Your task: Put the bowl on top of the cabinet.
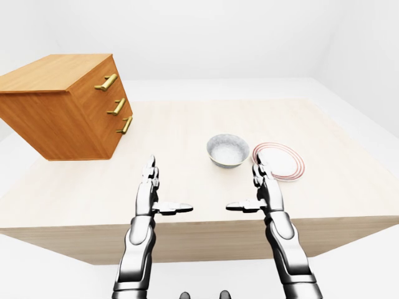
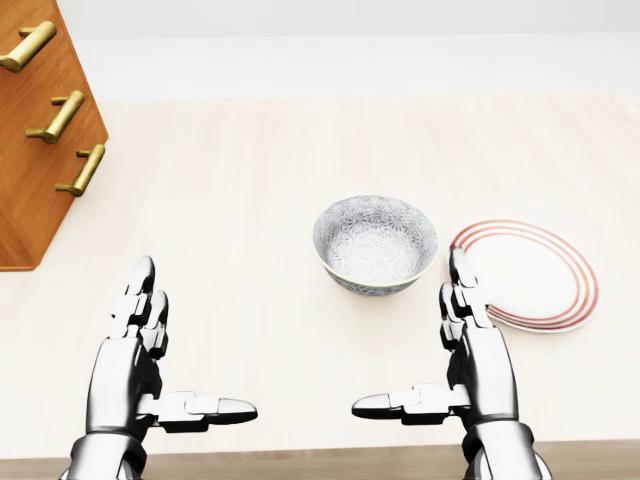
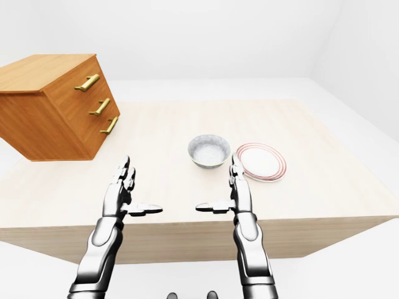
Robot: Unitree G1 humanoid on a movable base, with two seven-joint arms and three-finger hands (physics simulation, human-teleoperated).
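Note:
A grey patterned bowl (image 2: 375, 243) stands upright on the pale wooden table (image 2: 250, 180), near the middle of the head view. The wooden cabinet (image 1: 62, 106) with three brass handles sits at the table's left, its flat top bare. My left hand (image 2: 150, 360) is open, fingers straight and thumb pointing right, low and left of the bowl. My right hand (image 2: 450, 350) is open too, thumb pointing left, just below and right of the bowl, beside the plate. Neither hand touches the bowl.
A white plate with red rings (image 2: 528, 275) lies right of the bowl, close to my right hand. The table's near edge (image 1: 199, 240) runs under my forearms. White floor and walls surround the table.

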